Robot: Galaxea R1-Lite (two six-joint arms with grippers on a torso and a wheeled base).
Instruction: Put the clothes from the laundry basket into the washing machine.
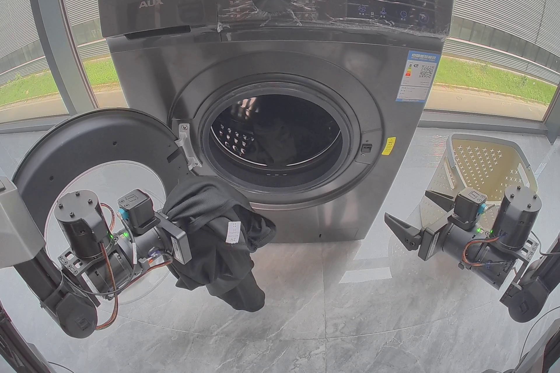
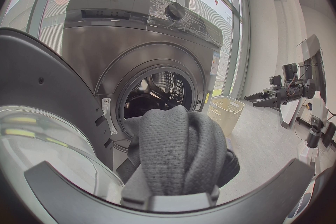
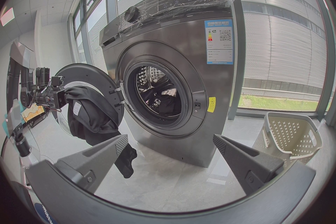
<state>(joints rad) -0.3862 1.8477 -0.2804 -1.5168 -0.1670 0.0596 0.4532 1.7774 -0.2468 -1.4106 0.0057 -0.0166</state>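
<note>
Head view: one washer (image 1: 280,59), one basket (image 1: 484,158). Left pincer (image 1: 195,231) clenches one garment (image 1: 219,243); a second garment (image 1: 280,138) lies in the drum. Right pincer (image 1: 408,210) spread wide.

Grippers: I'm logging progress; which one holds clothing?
The left gripper, shut on a black garment; the right gripper is open and empty.

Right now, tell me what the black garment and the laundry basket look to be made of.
Black garment: soft knitted fabric, matt; a fine mesh weave shows up close and it hangs in loose folds. Laundry basket: probably moulded plastic, cream, matt; stiff walls pierced with regular holes, smooth rim.
</note>
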